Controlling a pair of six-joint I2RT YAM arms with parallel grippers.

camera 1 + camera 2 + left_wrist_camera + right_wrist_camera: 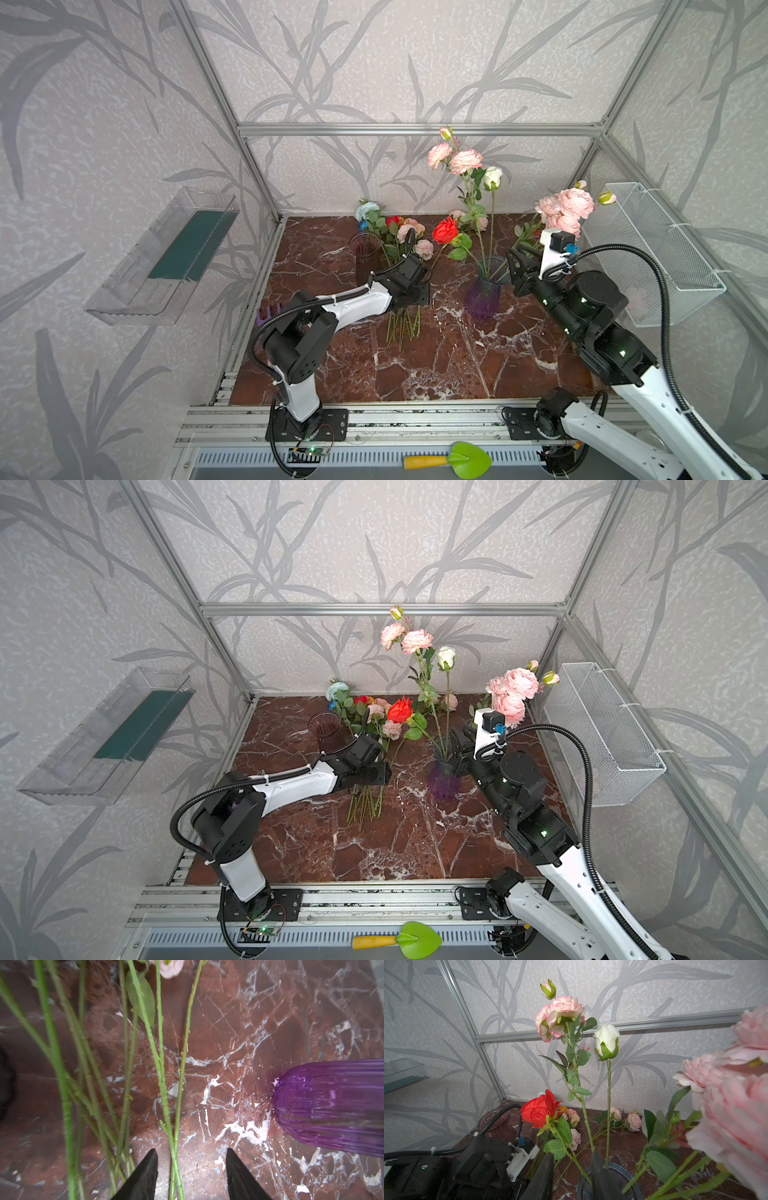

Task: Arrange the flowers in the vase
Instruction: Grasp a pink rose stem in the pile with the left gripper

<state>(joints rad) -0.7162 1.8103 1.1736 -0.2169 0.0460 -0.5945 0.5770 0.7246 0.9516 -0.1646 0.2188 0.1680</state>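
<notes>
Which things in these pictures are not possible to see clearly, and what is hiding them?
- Left claw: hidden under its wrist in both top views; only the wrist view shows its fingertips.
- Right claw: cut off by the wrist view's edge, so a grip on the purple vase rim is unclear.
- Blue flower: mostly behind leaves, too small.
- Pale thing in the mesh basket: blurred behind the mesh.

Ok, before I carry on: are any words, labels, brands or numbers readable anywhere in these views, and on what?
None can be read.
The small circuit board by the front rail is too small to show any marking.
The purple vase, wire basket and green trowel show no lettering.
</notes>
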